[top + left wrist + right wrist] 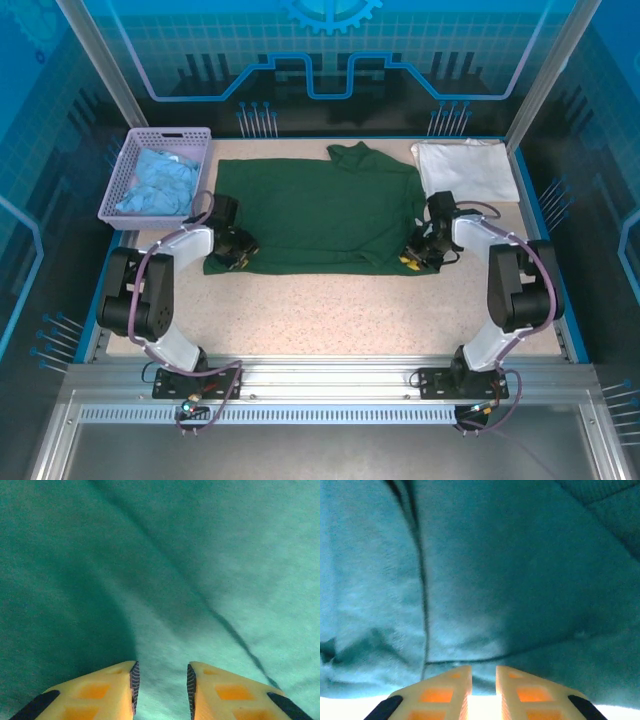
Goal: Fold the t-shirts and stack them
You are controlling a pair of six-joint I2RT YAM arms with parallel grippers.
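- Large dark green soft-cloth t-shirt [315, 215]: spread flat at the middle of the speckled beige table [330, 320], collar end toward the right. Its long axis runs left to right, and the near side lies straight across between the two arms.
- White cloth t-shirt [465, 170]: folded into a rectangle at the far right corner, just beside the green shirt's far sleeve. The right arm is the nearer one.
- Left gripper [238, 255]: low over the near left corner of the green shirt. The jaws stand parted with a clear gap, cloth shows beneath it, and nothing is pinched.
- Right gripper [415, 258]: at the near right corner, fingertips at the edge. The jaws are parted by a narrow slit with bright table showing through and no cloth in it.
- Governing relation: the shirt body lies away from both grippers toward the far edge, and each arm is nearest its own corner. A side-to-side fold would likely call for both corners taken together.
- Lavender slotted plastic basket [170, 135]: far left corner, holding crumpled light-blue cloth [160, 180].
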